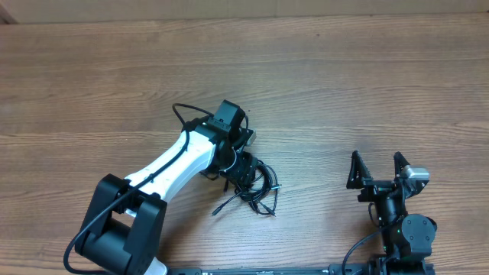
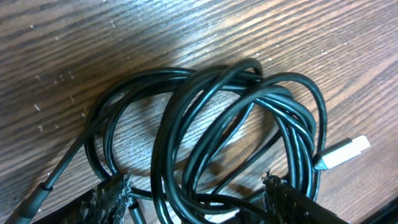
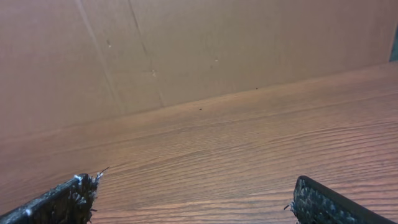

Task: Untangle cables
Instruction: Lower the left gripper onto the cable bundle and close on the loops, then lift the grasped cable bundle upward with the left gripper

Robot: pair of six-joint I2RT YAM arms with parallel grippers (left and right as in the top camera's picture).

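**Opening grasp on the tangle, nothing pinched yet**

Straddling the tangle with the left end effector (image 2: 199,208): jaws parted fairly wide, frayed black fingertips (image 2: 112,198) set down either side of several loops, clamped on none of them as far as can be made out. Parking the right end effector (image 3: 196,206) well apart, near the right end of the table's near edge, spread to its widest, empty, aimed across bare wood.

Just beyond the left fingertips: the bundle of thin black flexible cords (image 2: 236,118), wound in overlapping loops and lying flat on the brown wood-grain table (image 1: 344,76). Placed about midway along the table and closer to the near edge than the far one. Flanked by a flat silver-tipped plug (image 2: 345,151) poking out on one side and a black moulded plug end (image 2: 37,200) trailing off the other.

Judged to be the first step: picking a strand, with no cord separated so far.

Next, probably calls for closing on one loop rather than the whole coil, then drawing it clear. Likely needs the right end effector brought across to pin the remainder. Best begun from a free end such as the silver plug.
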